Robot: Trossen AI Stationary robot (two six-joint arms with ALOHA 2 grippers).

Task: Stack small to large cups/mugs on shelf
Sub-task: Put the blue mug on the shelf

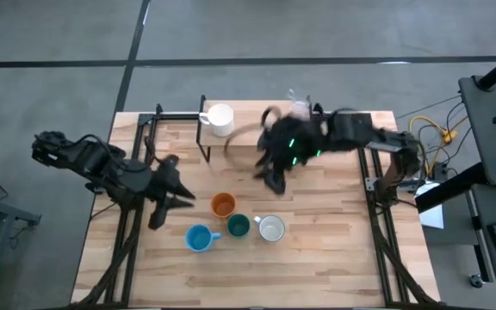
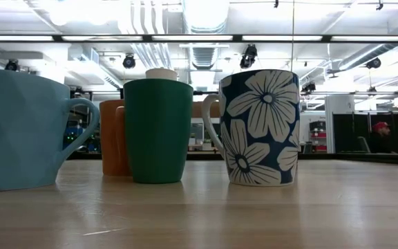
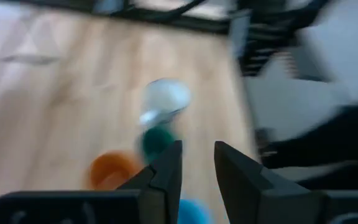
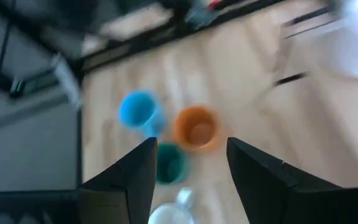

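Nearest my low camera stand four mugs on the light-wood worktop (image 1: 317, 258): a blue mug (image 2: 19, 131) at the left edge, an orange mug (image 2: 112, 138) half hidden behind a green cup (image 2: 157, 130), and a flowered mug (image 2: 261, 128), navy with white blooms. Behind them I see an open hall with ceiling ducts, strip lights and a person in a red cap far off at the right.

From above I count the same four in a loose cluster near the worktop's middle — orange (image 1: 223, 205), green (image 1: 238, 226), blue (image 1: 199, 238) and the flowered one, white-rimmed from here (image 1: 271, 228). A fifth, a white mug (image 1: 220, 119), sits on the shelf (image 1: 203, 129) at the far edge, well apart from the rest.

My left gripper (image 1: 172, 194) hangs beside the orange mug, its fingers (image 3: 166, 177) a narrow gap apart — nothing between them. My right gripper (image 1: 269, 176) is blurred, up near the shelf; its fingers (image 4: 253, 171) stand partly open and empty, above the cluster.
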